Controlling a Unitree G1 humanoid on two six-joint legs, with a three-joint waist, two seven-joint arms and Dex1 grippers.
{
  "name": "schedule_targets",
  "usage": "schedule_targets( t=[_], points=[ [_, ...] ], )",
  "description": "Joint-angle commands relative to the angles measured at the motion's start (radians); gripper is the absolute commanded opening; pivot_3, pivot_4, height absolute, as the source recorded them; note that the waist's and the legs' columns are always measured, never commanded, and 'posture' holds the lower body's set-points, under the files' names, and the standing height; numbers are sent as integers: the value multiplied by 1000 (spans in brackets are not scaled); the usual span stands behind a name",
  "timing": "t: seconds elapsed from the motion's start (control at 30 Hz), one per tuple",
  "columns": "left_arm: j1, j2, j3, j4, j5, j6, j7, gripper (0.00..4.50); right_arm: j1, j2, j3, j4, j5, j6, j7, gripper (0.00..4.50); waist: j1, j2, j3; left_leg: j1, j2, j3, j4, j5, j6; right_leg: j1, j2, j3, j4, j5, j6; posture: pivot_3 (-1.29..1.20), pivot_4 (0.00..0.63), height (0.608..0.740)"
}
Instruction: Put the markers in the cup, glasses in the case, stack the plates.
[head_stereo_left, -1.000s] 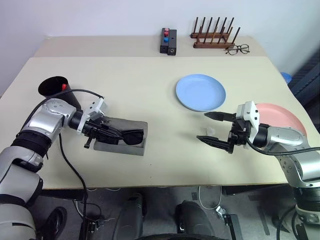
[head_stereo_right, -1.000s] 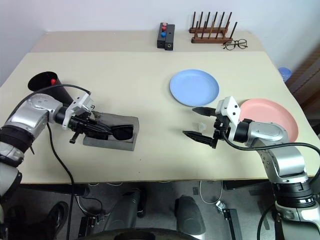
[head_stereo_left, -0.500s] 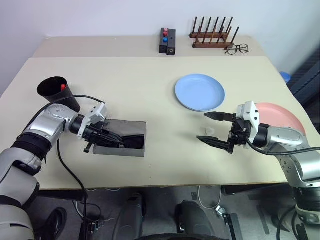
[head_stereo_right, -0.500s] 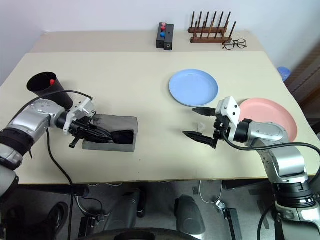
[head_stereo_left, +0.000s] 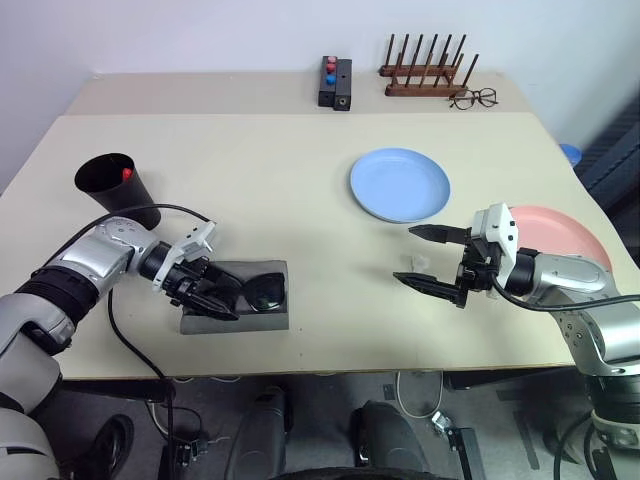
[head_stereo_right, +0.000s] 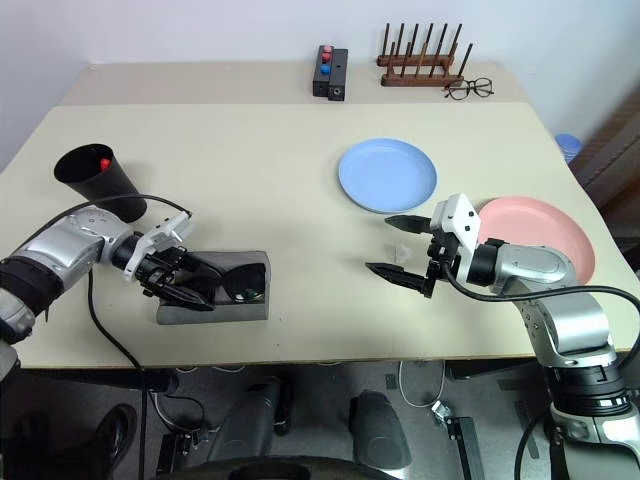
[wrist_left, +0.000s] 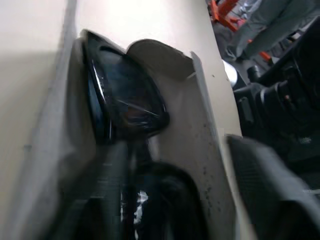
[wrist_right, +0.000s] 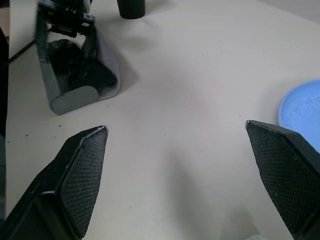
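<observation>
Left gripper (head_stereo_left: 222, 300) sits inside the flat grey rectangular glasses case (head_stereo_left: 236, 322), lid up. Fingers look slightly parted in the head views, but they blur into the dark stuff in the case; they are about half open, not clamped. Black-framed sunglasses with dark lenses (head_stereo_left: 262, 293) lie in the case just past the left fingertips; the left wrist view has one lens (wrist_left: 127, 102) right ahead of the fingers, frame against the case wall. Contact between fingers and sunglasses: can't tell.

Tall black tapered plastic cup (head_stereo_left: 113, 186) stands behind the left arm, near it but apart, with the slim marker's red cap (head_stereo_left: 127, 173) poking up inside the rim.

Right gripper (head_stereo_left: 432, 259) hovers over bare beige table (head_stereo_left: 250, 190), fingers wide apart, nothing between them. Small clear object (head_stereo_left: 414, 262) on the table just beside its fingertips. Round shallow salmon pink plate (head_stereo_left: 560, 236) lies behind the right wrist, partly hidden by the arm. Round shallow light blue plate (head_stereo_left: 400, 184) sits beyond the right gripper, apart from the pink one, not stacked.
</observation>
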Motion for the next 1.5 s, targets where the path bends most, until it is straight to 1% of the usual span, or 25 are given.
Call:
schedule_targets(
  t=[0.03, 0.17, 0.27, 0.57, 0.73, 0.87, 1.0, 1.1, 1.17, 1.27, 1.3, 1.43, 1.5],
  points=[
    [-25, 9, 5, 6, -7, -25, -2, 4484, -5, -3, -6, -26, 0, -14, 2, 4500, 1, 0, 0, 0, 0, 0, 0, 0, 0, 0, 0, 0, 0, 0, 0, 0, 150, 740],
    [-30, -17, 45, 37, 2, -49, -2, 4484, -10, 2, -1, -21, -1, -17, 1, 4500, 1, 0, 0, 0, 0, 0, 1, 0, 0, 0, 0, 0, 0, 0, 0, 0, 150, 740],
    [-34, -18, 61, 29, -2, -51, -2, 4484, -11, 3, 0, -18, -2, -20, 3, 4500, 0, 0, 0, 0, 0, 0, 1, 0, 0, 0, 0, 0, 0, 0, 0, 0, 150, 740],
    [-28, 31, 82, -86, -20, -16, -2, 4484, -27, 4, 4, -1, -6, -25, 9, 4500, 0, 0, 0, -1, 0, 0, 1, 0, 0, 0, 0, 0, 0, 0, 0, 0, 150, 740],
    [-12, 61, 56, -79, 40, -77, -2, 4484, -31, 8, 11, 3, -10, -25, 10, 4500, -1, 0, 0, 0, 0, 0, 1, 0, 0, 0, 0, 0, 0, 0, 0, 0, 150, 740],
    [-10, 8, 115, 18, 109, -170, -2, 4484, -36, 12, 15, 5, -10, -25, 9, 4500, 2, 0, 0, 0, 0, 0, 1, 0, 0, 0, 1, 0, 0, 0, 0, 0, 150, 740],
    [-16, -13, 137, 47, 116, -167, -2, 4484, -38, 17, 22, 7, -14, -27, 8, 4500, 1, 0, 0, -1, 0, 0, 1, 0, 0, 0, 0, 0, 0, 0, 0, 0, 150, 740],
    [-39, -37, 182, 68, 104, -104, -2, 4484, -39, 17, 22, 7, -11, -25, 7, 4500, 2, 0, 0, -1, 0, 0, 1, 0, 0, 0, 1, 0, 0, 0, 0, 0, 150, 740],
    [-58, -33, 204, 47, 48, -14, -2, 3950, -39, 16, 22, 9, -12, -27, 7, 4500, 1, 0, 0, -1, 0, 0, 1, 0, 0, 0, 1, -1, 0, 0, 0, 0, 150, 740],
    [-67, -15, 247, -1, -2, 48, -2, 2685, -40, 17, 24, 13, -14, -28, 7, 4500, 0, 0, 0, -2, 0, 0, 1, 0, 0, 0, 1, -1, 0, 0, 0, 0, 150, 740],
    [-68, -4, 252, -15, -1, 50, -2, 2081, -41, 17, 24, 14, -14, -29, 6, 4500, 0, 0, 0, -2, 0, 0, 1, 0, 0, 0, 1, -1, 0, 0, 1, 0, 150, 740],
    [-57, 35, 256, -72, -10, 66, -2, 54, -44, 19, 26, 18, -15, -32, 6, 4500, -3, 0, 0, -1, 0, 0, 1, 0, 0, 0, 2, -1, 0, 0, 1, 0, 150, 740],
    [-60, 39, 277, -106, -31, 111, -2, 18, -46, 20, 26, 20, -15, -33, 7, 4500, -1, 0, 0, -1, 0, 0, 1, 0, 0, 0, 2, -1, 1, 0, 1, 0, 150, 740]
  ],
)
